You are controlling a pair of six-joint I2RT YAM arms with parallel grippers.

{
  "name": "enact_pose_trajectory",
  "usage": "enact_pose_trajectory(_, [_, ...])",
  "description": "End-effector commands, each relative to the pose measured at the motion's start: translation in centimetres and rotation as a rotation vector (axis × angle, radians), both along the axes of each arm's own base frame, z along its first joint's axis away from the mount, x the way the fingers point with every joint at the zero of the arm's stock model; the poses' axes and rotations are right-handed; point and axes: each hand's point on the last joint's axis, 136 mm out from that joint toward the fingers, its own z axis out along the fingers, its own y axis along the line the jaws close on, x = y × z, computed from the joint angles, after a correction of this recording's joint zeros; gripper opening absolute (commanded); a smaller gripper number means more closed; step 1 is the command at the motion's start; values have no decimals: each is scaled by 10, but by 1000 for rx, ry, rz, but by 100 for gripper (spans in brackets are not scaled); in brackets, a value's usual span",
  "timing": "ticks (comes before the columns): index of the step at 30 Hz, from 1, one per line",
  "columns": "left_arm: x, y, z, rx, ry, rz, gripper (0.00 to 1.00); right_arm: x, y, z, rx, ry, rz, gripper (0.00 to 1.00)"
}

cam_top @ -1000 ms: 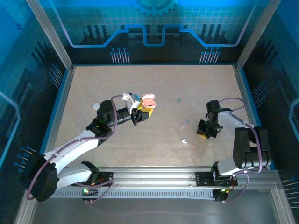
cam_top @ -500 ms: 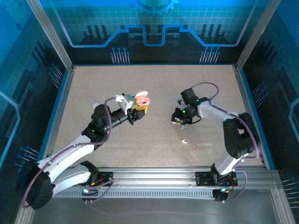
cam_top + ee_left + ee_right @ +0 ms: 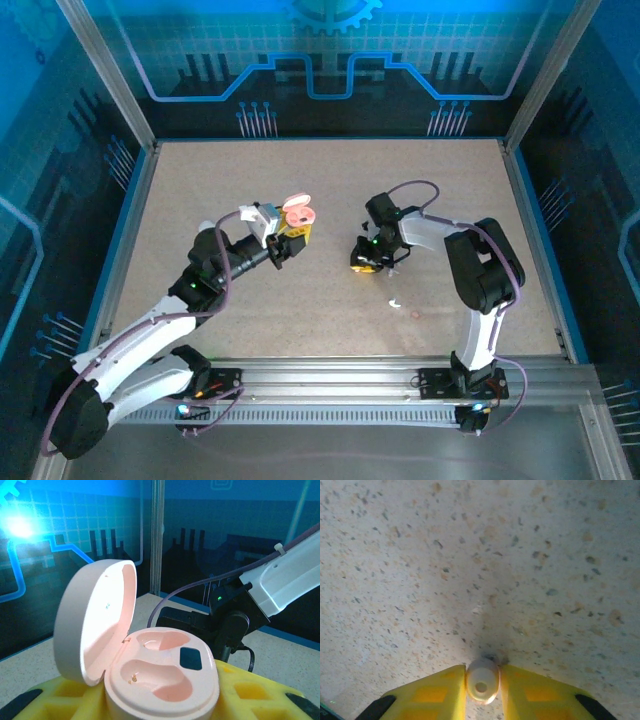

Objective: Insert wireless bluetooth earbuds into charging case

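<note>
My left gripper (image 3: 288,240) is shut on a pink charging case (image 3: 297,212), holding it above the table left of centre. In the left wrist view the case (image 3: 165,672) sits between the yellow fingers (image 3: 250,695); its lid (image 3: 95,620) stands open and both wells are empty. My right gripper (image 3: 367,256) hangs low over the middle of the table, apart from the case. In the right wrist view this gripper (image 3: 482,677) pinches a small whitish earbud (image 3: 482,684) between its yellow pads, just over the speckled table. Two more earbuds, one white (image 3: 396,302) and one pinkish (image 3: 414,312), lie on the table nearer the front.
The speckled table (image 3: 200,180) is walled by blue edging and an aluminium frame (image 3: 330,375) along the front. The right arm (image 3: 480,270) bends over the right side of the table. A cable loops over the right wrist (image 3: 410,190).
The right gripper has swept left from the right side to the table's middle. The left gripper, still holding the open case, has drifted slightly left and back.
</note>
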Motion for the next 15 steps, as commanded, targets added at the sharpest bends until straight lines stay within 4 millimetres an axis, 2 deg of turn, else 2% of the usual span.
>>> enact_pose_trajectory(1, [-1,0,2,6,-25,6,43,-2,-5,1,-61,6,21,27])
enact_pose_trajectory(7, [0,-1,1,5,-19,4,43,2,-14,8,-112,-22,23,31])
enact_pose_trajectory(15, [0,-1,1,3,-13,-1,44,4,-19,14,-128,-31,32,30])
